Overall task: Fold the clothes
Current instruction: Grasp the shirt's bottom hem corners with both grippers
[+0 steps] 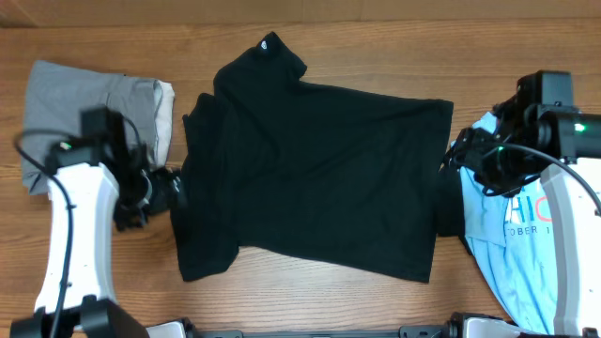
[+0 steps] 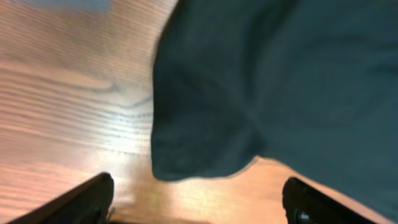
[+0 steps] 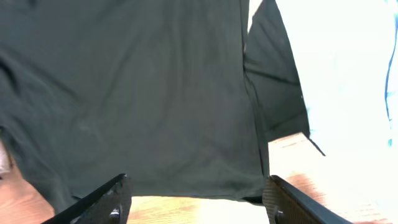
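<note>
A black T-shirt (image 1: 310, 160) lies spread on the wooden table, its left side folded over. My left gripper (image 1: 167, 192) is open and empty at the shirt's left edge; in the left wrist view its fingers (image 2: 199, 202) frame bare wood just short of a rounded fold of the black cloth (image 2: 205, 143). My right gripper (image 1: 462, 158) is open and empty above the shirt's right edge; in the right wrist view its fingers (image 3: 196, 199) straddle the shirt's hem (image 3: 186, 186).
A folded grey garment (image 1: 89, 103) lies at the back left. A light blue shirt (image 1: 512, 239) with printed letters lies at the right under the right arm, also bright in the right wrist view (image 3: 348, 74).
</note>
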Controlling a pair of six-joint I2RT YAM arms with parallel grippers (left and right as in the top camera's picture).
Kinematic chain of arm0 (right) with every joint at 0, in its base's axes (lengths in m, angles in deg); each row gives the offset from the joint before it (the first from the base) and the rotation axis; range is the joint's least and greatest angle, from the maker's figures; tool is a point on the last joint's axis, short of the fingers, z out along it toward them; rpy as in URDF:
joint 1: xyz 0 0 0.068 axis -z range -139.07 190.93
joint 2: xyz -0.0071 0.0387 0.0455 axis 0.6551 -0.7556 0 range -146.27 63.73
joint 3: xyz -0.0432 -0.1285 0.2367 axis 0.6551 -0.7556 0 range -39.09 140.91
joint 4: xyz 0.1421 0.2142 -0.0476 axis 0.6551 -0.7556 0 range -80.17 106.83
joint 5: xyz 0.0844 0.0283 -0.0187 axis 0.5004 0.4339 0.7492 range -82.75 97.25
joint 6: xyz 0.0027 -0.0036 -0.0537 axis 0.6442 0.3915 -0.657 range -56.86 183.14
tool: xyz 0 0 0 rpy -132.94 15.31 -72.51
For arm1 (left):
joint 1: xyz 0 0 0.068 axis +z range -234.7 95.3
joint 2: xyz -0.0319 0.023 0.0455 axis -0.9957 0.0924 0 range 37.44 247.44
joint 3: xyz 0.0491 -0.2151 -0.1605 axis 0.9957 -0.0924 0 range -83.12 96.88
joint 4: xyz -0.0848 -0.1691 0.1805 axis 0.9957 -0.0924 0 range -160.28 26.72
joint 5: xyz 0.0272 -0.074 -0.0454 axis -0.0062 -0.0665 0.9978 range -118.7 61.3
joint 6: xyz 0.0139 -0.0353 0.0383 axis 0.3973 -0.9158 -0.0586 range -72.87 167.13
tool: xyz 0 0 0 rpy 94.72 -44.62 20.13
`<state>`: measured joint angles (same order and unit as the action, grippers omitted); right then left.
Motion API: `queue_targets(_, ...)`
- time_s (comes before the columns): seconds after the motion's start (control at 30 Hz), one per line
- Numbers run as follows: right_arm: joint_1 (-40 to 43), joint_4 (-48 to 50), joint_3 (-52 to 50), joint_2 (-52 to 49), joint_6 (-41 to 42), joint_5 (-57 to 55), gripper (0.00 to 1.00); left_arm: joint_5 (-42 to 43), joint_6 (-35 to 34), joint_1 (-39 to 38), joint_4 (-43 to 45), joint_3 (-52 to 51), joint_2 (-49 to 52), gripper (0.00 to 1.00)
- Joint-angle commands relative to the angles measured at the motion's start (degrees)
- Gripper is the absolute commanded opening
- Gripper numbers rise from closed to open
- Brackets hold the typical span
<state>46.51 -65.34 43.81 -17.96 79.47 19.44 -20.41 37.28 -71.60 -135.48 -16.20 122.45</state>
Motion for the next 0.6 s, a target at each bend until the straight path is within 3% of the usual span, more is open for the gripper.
queue_targets(0.0,-0.07,1.33,-6.25,0.24,-0.02,0.39,0.69,-0.96,-3.87,0.13,5.6,-9.42,1.77,0.91)
queue_targets(0.13,-0.07,6.19,-14.84,0.24,0.17,3.74,0.66,2.14,-4.63,0.11,13.81,-16.24,4.22,0.91)
queue_targets(0.4,-0.07,13.2,-24.06,0.24,1.66,7.45,0.61,-3.48,-9.14,0.09,22.95,-21.73,9.53,0.79)
queue_targets(0.5,-0.07,13.22,-24.13,0.24,1.64,7.43,0.61,-5.03,-9.64,0.11,24.63,-23.06,10.93,0.61)
queue_targets(0.53,-0.07,13.35,-24.13,0.24,1.64,7.43,0.61,-5.09,-9.68,0.11,24.72,-23.23,11.28,0.51)
queue_targets(0.57,-0.07,13.44,-24.13,0.24,1.64,7.43,0.61,-4.85,-9.68,0.11,24.68,-23.19,11.32,0.33)
